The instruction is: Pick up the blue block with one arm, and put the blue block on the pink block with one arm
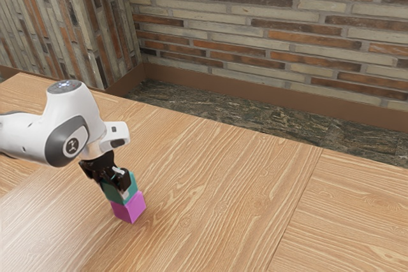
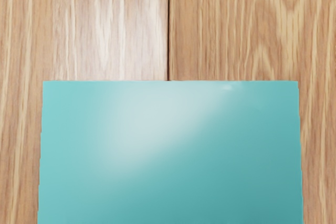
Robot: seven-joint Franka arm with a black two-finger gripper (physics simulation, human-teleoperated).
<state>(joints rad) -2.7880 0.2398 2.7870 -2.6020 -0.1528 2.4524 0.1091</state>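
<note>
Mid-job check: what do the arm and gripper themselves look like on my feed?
The arm is glossy white with rounded links. A round grey cap with a small dark mark covers one joint; a second top cap is grey and glows pale blue. The gripper is black, two-fingered, below a boxy white housing.

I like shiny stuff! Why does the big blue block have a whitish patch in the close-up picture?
Wrist view: that's glare, light bouncing off the smooth top of the blue block; the table has pale shiny streaks too. Exterior view: softer, even light, no bright patch on the blue block or the pink block.
</note>
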